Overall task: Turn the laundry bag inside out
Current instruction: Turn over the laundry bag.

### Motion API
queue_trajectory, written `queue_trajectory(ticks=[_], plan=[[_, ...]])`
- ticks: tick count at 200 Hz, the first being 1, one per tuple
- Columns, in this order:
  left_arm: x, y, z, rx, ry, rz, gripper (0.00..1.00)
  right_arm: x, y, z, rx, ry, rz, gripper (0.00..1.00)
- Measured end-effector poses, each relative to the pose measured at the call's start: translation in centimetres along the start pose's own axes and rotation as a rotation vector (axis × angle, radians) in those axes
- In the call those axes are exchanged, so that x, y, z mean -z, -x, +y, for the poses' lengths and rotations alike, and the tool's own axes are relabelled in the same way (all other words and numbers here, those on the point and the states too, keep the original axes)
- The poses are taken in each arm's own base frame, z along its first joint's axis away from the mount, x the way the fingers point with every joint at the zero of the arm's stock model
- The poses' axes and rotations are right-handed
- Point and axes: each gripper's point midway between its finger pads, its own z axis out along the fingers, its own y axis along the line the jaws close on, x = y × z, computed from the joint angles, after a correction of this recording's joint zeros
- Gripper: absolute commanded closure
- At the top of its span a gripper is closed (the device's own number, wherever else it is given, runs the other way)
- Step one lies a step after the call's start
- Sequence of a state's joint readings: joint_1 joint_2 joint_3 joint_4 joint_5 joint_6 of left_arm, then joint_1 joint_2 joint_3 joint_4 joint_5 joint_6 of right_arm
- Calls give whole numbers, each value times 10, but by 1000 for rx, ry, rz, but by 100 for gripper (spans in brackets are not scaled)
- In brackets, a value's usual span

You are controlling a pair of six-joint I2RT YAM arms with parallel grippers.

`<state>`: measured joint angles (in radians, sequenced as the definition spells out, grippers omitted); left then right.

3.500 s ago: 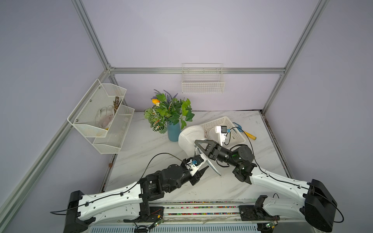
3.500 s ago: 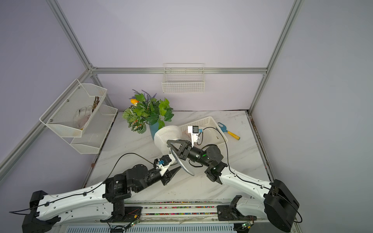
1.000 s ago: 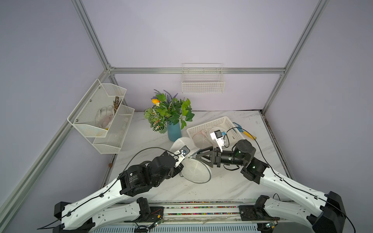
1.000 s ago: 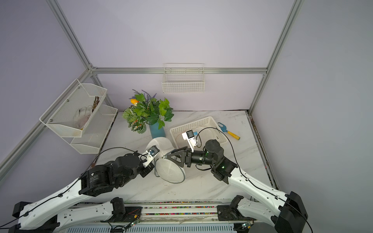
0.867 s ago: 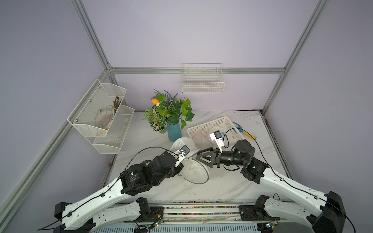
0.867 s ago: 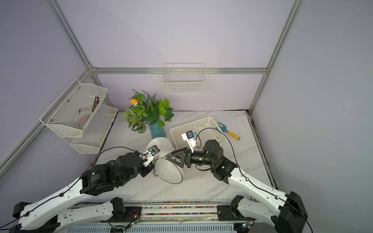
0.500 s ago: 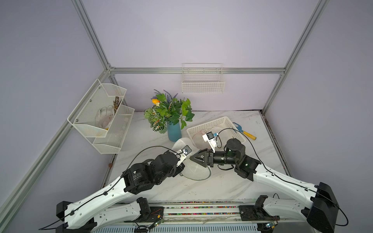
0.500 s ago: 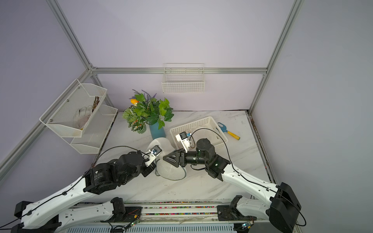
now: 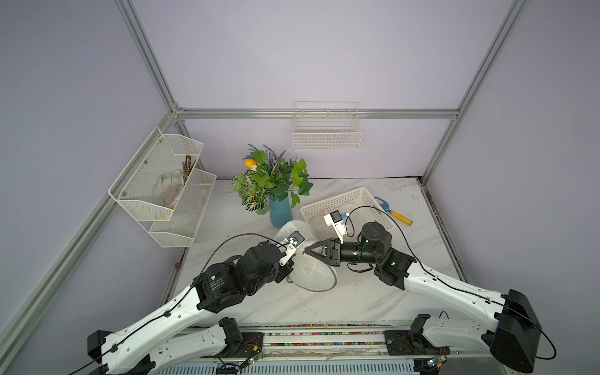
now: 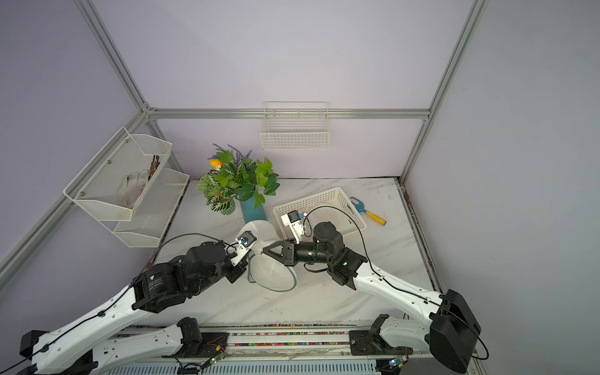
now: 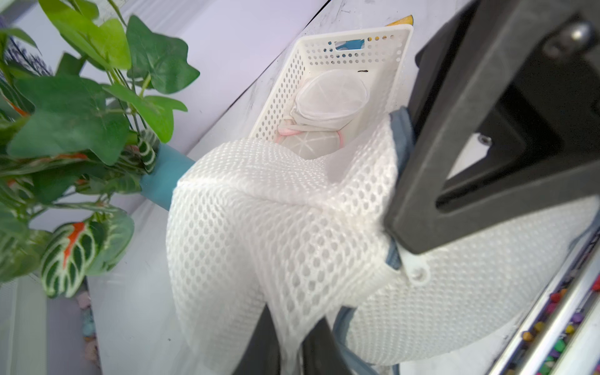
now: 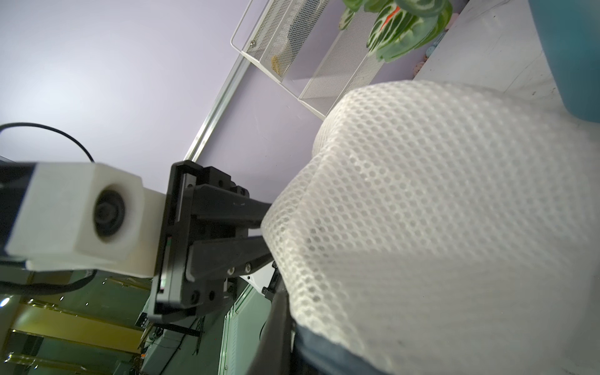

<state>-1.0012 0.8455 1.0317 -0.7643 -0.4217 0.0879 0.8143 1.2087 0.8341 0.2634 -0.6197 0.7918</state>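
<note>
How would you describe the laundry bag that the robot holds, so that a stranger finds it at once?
Find the blue vase on the marble table. Just in front of it, the white mesh laundry bag is held by the right gripper. Unlike the bags lying in the white basket, it has a blue-grey rim.

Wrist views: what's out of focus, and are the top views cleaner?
Left wrist view: laundry bag mesh crisp, nearest plant leaves soft, mesh closest to the lens smeared. Right wrist view: the left arm's white camera housing blurred, mesh sharper. Both top views: even light, sharp, no glare.
</note>
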Motion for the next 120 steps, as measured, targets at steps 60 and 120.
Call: queue_trajectory(ticks=[60, 120], plan=[[36, -24, -4, 95, -80, -203, 23, 7, 5, -4, 13, 16, 9, 100], [63, 10, -25, 19, -233, -411, 17, 7, -12, 9, 45, 122, 126, 100]])
